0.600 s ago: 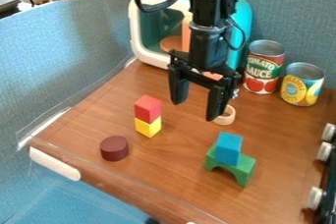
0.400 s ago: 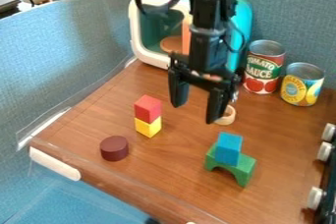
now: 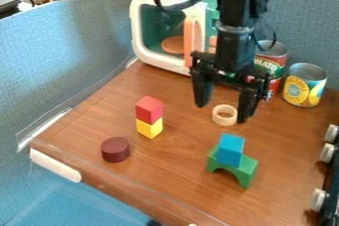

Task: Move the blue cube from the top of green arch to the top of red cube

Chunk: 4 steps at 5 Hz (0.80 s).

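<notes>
Camera view: wooden tabletop [image 3: 179, 158], partitions [image 3: 73, 56].

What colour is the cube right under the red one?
The lower cube is yellow, clear in the camera view.

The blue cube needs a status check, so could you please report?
Gripper open, empty, above the table. Blue cube resting on green arch. Red cube, on yellow cube, bare on top; nothing seen in the way.

Bright, diffuse light; soft sheen on tabletop [image 3: 175, 170]
</notes>
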Motion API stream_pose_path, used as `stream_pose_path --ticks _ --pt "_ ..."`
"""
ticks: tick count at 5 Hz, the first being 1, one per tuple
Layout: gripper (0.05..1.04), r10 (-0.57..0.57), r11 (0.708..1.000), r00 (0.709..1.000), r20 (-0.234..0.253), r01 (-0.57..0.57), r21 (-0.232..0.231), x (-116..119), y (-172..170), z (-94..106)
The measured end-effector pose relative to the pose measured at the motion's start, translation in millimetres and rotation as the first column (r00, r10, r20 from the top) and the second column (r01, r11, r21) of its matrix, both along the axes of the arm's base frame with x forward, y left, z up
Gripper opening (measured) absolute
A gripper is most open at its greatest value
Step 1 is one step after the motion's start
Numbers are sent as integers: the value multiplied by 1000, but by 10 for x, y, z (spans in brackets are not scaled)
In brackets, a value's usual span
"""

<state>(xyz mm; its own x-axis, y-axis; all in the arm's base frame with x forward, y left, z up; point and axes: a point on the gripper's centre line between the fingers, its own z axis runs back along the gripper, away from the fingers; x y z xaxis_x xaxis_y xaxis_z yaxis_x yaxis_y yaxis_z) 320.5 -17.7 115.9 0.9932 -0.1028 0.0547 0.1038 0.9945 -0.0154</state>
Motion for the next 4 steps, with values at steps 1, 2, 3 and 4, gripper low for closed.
stream_pose_path --ticks 1,2,3,4 --pt "999 23 998 999 48 -21 -53 44 -74 44" --pt "999 71 992 996 49 -65 -108 66 -121 39" --pt "999 148 981 989 -10 -148 -129 52 -82 -187" --pt "999 184 976 980 -78 -191 -101 29 -56 -390"
